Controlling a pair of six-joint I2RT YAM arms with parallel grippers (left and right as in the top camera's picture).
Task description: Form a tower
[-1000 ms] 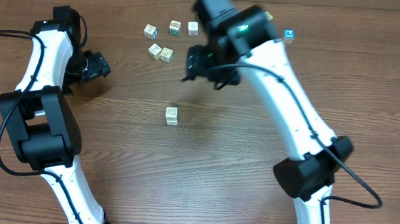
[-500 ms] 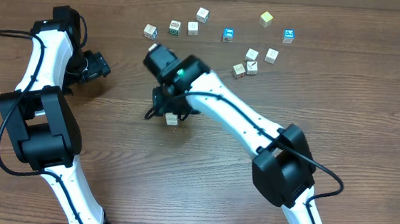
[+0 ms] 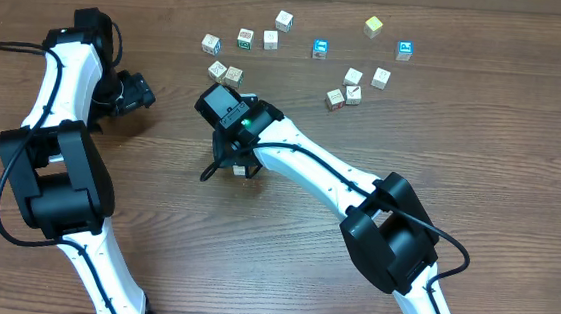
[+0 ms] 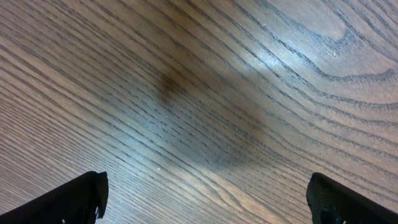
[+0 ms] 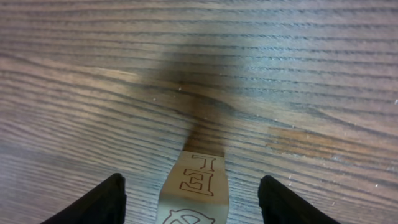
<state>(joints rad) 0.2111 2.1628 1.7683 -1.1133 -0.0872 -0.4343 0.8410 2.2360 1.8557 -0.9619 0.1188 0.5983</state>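
Pale wooden cubes of the tower [image 5: 195, 185] stand in the middle of the tabletop [image 5: 298, 74], the top face printed with a round symbol. The right jaws straddle the column, spread, with a gap showing on each side. The left jaws hang wide apart over bare wood toward the left side, well apart from it. Loose cubes [image 3: 234, 74], a yellow cube [image 3: 373, 26] among them, lie scattered along the far side.
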